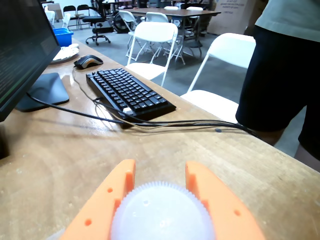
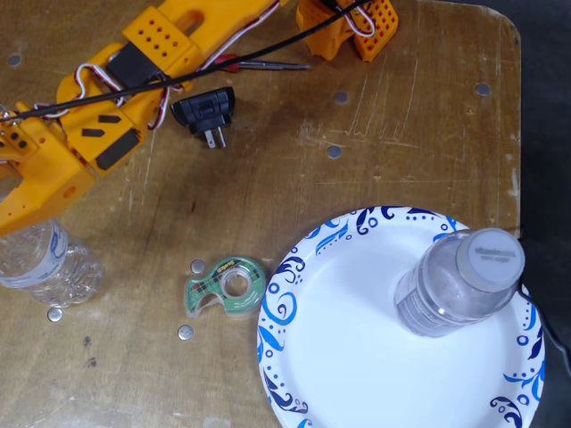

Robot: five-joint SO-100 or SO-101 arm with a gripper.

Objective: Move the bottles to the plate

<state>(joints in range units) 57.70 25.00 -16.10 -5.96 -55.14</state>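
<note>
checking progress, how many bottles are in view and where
2: one bottle stands on the plate; the other bottle sits at the table's left edge, under the arm.

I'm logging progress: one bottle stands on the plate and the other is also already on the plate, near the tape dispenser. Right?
Not quite. The fixed view shows one bottle standing on the plate, but the other bottle is on the bare table, left of the tape dispenser, under the arm.

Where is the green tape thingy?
In the fixed view the green tape dispenser lies on the wooden table, just left of the plate and right of the bottle under the arm.
</note>
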